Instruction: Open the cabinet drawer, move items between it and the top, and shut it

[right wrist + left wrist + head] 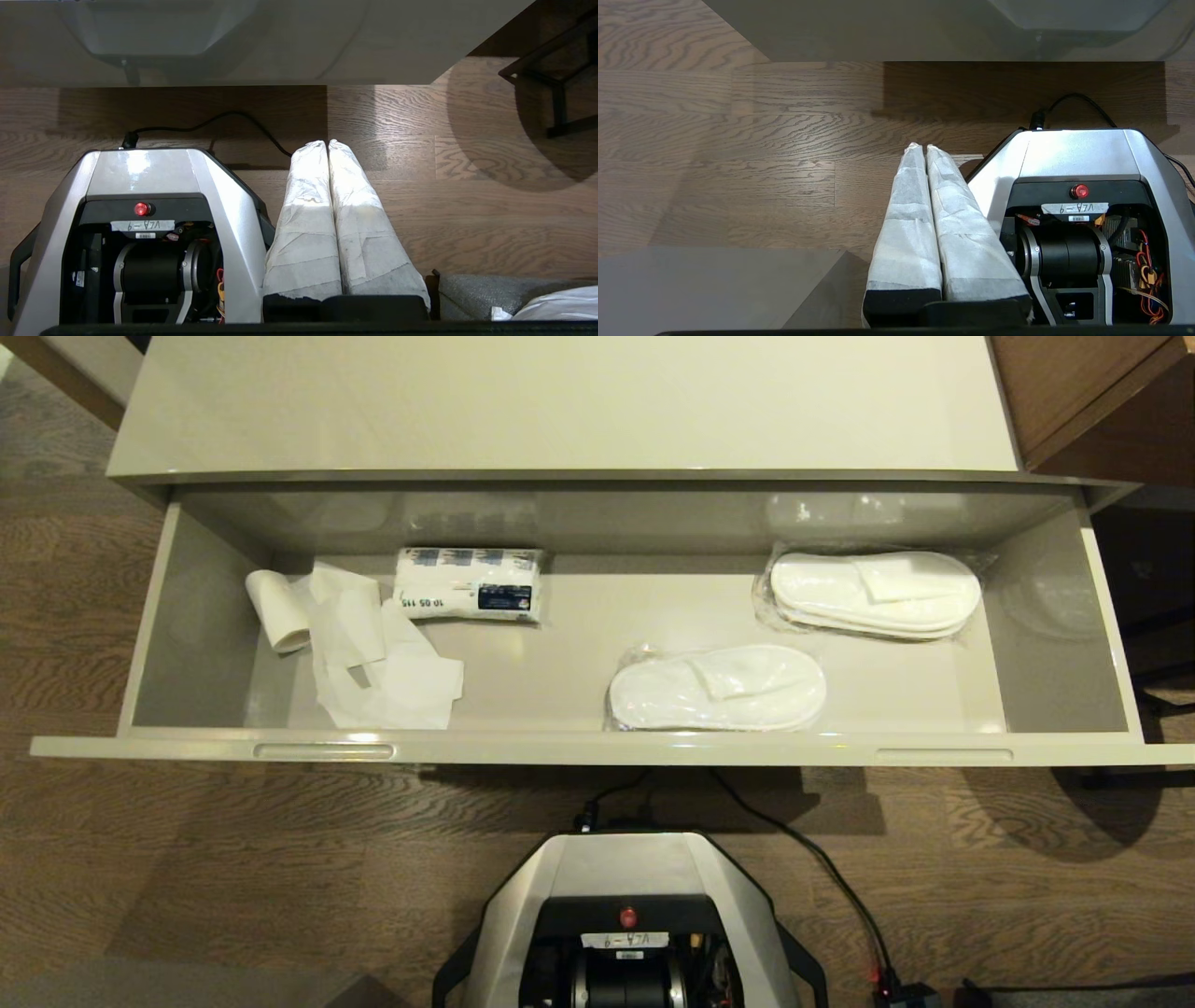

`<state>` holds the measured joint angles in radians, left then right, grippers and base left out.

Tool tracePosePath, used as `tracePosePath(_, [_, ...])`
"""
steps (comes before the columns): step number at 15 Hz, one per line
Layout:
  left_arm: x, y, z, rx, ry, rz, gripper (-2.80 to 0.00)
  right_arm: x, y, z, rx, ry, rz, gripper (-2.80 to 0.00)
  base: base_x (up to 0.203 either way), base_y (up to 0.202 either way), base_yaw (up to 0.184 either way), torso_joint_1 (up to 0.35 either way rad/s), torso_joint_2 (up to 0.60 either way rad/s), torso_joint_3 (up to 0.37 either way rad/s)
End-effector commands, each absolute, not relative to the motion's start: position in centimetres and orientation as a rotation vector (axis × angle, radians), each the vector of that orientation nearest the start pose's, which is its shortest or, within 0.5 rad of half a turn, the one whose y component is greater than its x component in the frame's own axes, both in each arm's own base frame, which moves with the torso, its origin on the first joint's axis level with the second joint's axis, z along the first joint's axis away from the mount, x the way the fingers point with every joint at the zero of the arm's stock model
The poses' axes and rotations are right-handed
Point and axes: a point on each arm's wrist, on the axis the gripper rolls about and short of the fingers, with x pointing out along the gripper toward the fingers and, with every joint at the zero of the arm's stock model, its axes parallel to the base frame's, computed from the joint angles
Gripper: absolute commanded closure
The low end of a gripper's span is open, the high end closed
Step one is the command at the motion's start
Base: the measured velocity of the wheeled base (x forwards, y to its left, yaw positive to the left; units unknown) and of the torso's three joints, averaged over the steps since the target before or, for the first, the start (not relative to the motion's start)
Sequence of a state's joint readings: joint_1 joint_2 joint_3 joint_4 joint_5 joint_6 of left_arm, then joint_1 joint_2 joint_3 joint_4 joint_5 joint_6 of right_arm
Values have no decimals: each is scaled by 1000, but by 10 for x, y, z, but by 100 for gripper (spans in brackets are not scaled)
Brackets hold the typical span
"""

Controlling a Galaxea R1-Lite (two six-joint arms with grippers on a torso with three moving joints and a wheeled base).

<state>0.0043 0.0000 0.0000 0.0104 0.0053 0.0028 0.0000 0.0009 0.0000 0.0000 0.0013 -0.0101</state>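
Note:
The wide beige-grey cabinet drawer (597, 749) stands pulled out below the glossy cream top (560, 401), which carries nothing. Inside lie a white paper roll (277, 610) with its loose tail (378, 658) at the left, a wrapped white pack with blue print (469, 584) behind it, and two plastic-wrapped slipper pairs, one in the middle front (717, 688) and one at the right back (876, 593). Neither arm shows in the head view. My left gripper (923, 148) hangs shut and empty beside the robot base, over the floor. My right gripper (326, 144) does the same on the other side.
The robot base (627, 919) stands on the wooden floor just before the drawer front, with a black cable (822, 868) trailing right. Brown wooden furniture (1092, 392) adjoins the cabinet at the right. A dark metal frame (556, 88) stands on the floor at the right.

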Motion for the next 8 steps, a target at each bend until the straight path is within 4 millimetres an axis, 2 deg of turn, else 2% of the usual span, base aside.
tracePosePath(1, [-23, 0, 74, 3, 12, 11, 0, -23, 0, 75, -11, 3, 3, 0, 0, 0, 0, 0, 0, 0])
tracePosePath(8, [-23, 0, 74, 3, 12, 11, 0, -23, 0, 75, -11, 3, 3, 0, 0, 0, 0, 0, 0, 0])
